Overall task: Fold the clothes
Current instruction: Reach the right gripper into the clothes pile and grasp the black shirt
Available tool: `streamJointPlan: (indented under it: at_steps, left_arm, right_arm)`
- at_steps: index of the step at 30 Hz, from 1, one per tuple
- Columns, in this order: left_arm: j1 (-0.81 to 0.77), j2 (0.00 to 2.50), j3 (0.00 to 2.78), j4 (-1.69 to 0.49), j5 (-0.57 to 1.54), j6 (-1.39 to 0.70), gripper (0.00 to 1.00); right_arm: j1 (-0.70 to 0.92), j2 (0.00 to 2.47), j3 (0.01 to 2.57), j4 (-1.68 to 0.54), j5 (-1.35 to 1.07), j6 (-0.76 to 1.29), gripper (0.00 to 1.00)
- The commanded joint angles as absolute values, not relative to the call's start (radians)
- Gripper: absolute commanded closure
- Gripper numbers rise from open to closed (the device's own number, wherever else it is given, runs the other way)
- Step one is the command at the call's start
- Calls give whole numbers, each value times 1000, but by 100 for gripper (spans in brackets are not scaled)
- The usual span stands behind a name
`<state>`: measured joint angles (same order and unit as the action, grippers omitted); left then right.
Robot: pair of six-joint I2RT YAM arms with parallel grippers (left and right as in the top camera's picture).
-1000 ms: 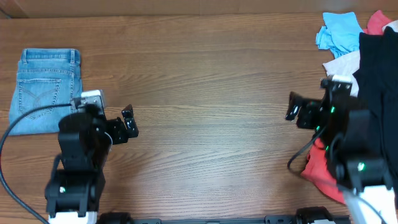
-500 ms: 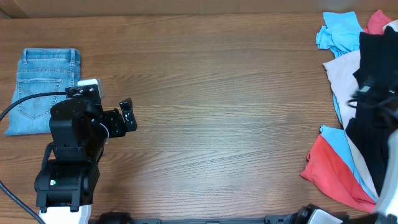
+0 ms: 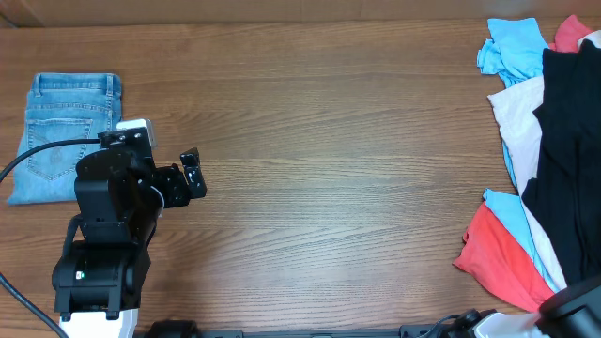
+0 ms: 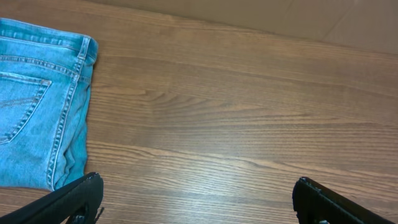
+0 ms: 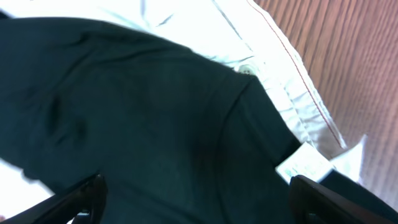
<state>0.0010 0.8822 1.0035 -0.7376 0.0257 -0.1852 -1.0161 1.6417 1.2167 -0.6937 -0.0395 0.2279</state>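
A pile of clothes lies at the table's right edge: a black T-shirt (image 3: 571, 160) on top, with cream (image 3: 518, 108), light blue (image 3: 512, 47) and coral (image 3: 502, 263) garments under and around it. My left gripper (image 3: 192, 176) is open and empty over bare wood at the left. My right gripper (image 5: 199, 199) is open right above the black T-shirt (image 5: 143, 112), whose small white label (image 5: 306, 165) shows beside a cream garment (image 5: 273, 68). In the overhead view the right gripper's jaws are out of frame; only part of the arm (image 3: 573, 305) shows at the bottom right.
Folded blue jeans (image 3: 66, 131) lie at the far left, also in the left wrist view (image 4: 37, 106). The wooden table (image 3: 329, 169) stretches between the two arms. A cable runs from the left arm over the jeans.
My right arm has swung from the table's right middle out over the clothes pile and mostly left the overhead view. The left arm shifted slightly back and then stayed still.
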Motion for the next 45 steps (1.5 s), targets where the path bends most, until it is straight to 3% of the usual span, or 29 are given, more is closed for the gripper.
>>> streamJointPlan:
  at_steps: [1,16,32,39,45]
  left_arm:
    - [6,884,1029,-736,18,-194,0]
    - [6,884,1029,-736,19,-195,0]
    - [6,883,1029,-737,19,-195,0]
    - [6,883,1029,-737,19,-195,0]
    - [6,884,1029,-736,19,-195,0]
  right_arm:
    - [-1042,1708,1245,-656,-97,263,5]
    - [-1051,1869,1243,-419,-133,264,12]
    - [-1051,1964,1242,-385,-162,267,14]
    - [-1051,1964,1243,-349,-227,315,37]
    - [-1051,1958,1244,-349,-231,316,79]
